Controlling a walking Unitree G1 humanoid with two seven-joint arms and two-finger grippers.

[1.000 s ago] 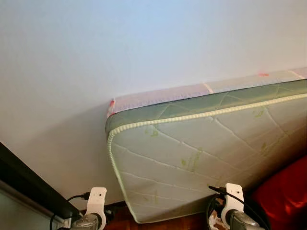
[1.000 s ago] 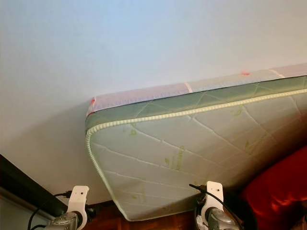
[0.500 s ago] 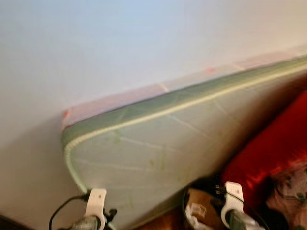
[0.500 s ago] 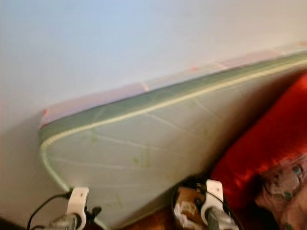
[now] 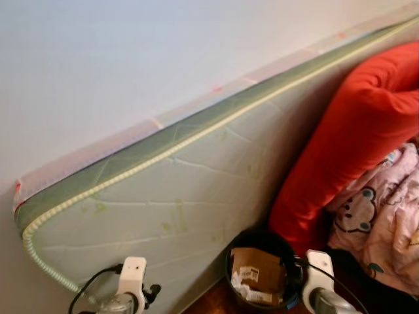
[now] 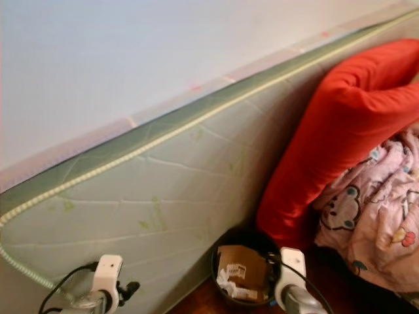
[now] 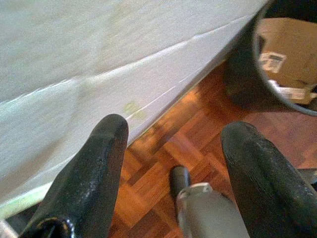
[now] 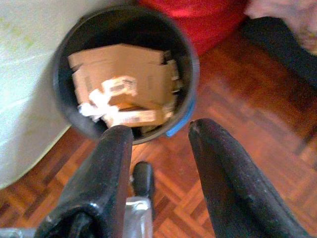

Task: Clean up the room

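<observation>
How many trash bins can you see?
1. The black trash bin stands on the wooden floor, between the mattress leaning on the wall and the red cushion. More may be hidden.

Mattress [image 5: 163,203] cut off at right end, bin [image 5: 258,271] contents partly hidden (labels unreadable).

head stereo: looks forward and down at mattress [image 5: 170,196] against wall [image 5: 98,59] | left wrist: along its fingers, close over parquet floor [image 7: 183,144], mattress beside | right wrist: straight down into bin [image 8: 126,74] just ahead | shared: bin, mattress, floor
</observation>
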